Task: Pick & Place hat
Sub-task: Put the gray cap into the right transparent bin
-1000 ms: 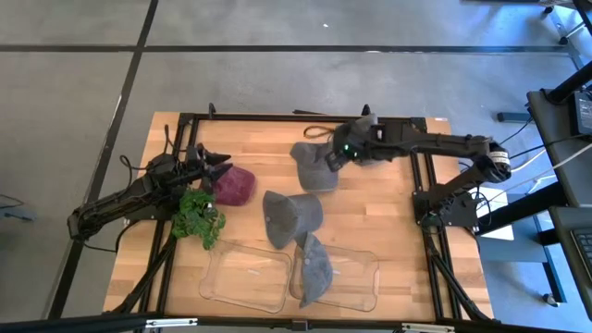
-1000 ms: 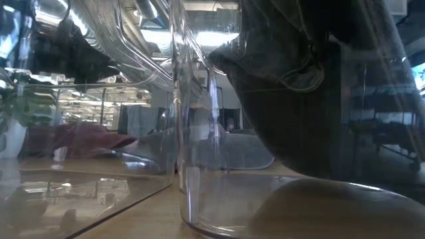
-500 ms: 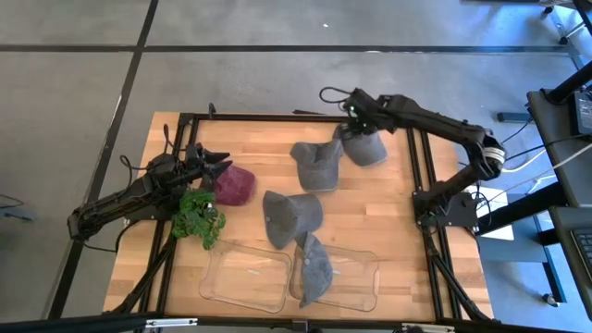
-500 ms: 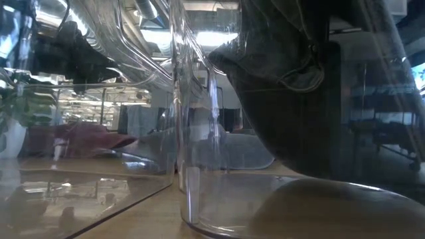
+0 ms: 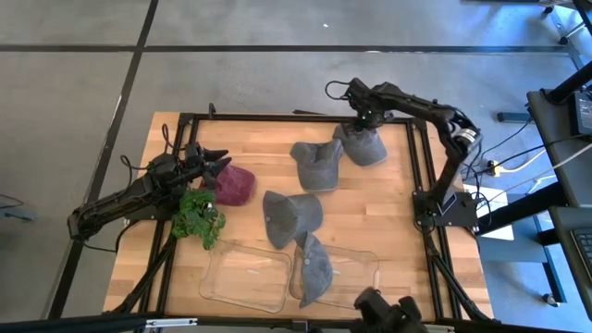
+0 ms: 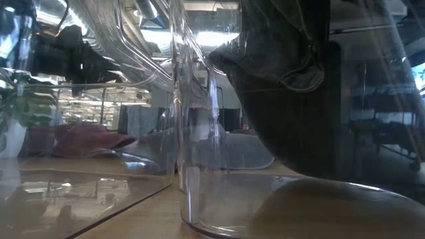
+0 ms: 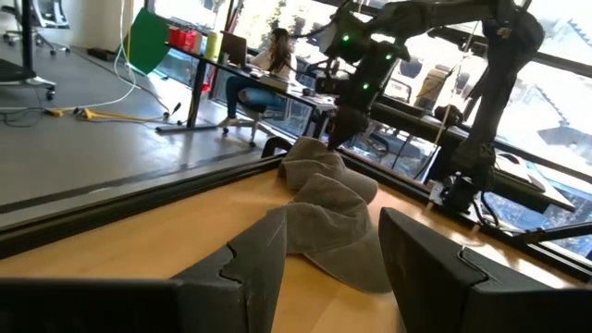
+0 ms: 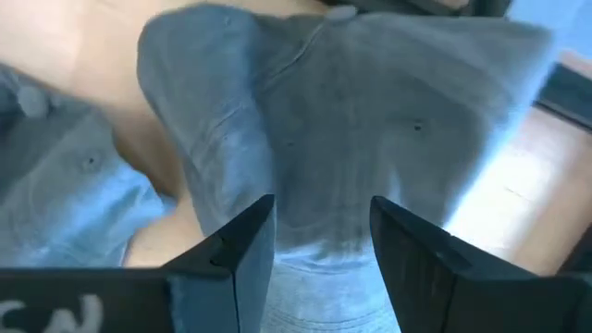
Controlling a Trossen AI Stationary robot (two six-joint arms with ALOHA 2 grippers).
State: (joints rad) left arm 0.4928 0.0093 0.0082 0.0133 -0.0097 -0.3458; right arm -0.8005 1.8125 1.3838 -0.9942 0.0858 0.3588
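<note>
High view: the right gripper (image 5: 363,120) hangs over the far grey hat (image 5: 363,146), which lies just right of a second hat (image 5: 315,164); the left gripper (image 5: 211,163) waits by the maroon hat (image 5: 235,184).

Right wrist view: fingers (image 8: 242,242) spread, astride that hat's crown (image 8: 370,111), pinching nothing.

Left wrist view: jaws apart, empty.

Risk, I judge: closing on loose fabric could snag the neighbouring hat too.

Four grey hats: one at the far edge (image 5: 363,146), one beside it (image 5: 315,165), one mid-table (image 5: 291,215), one in the clear right bin (image 5: 314,268). Maroon hat (image 5: 235,184). Green leafy plant (image 5: 199,217). Light wood table (image 5: 388,213) with black frame. Clear left bin (image 5: 248,275). Black arms.
</note>
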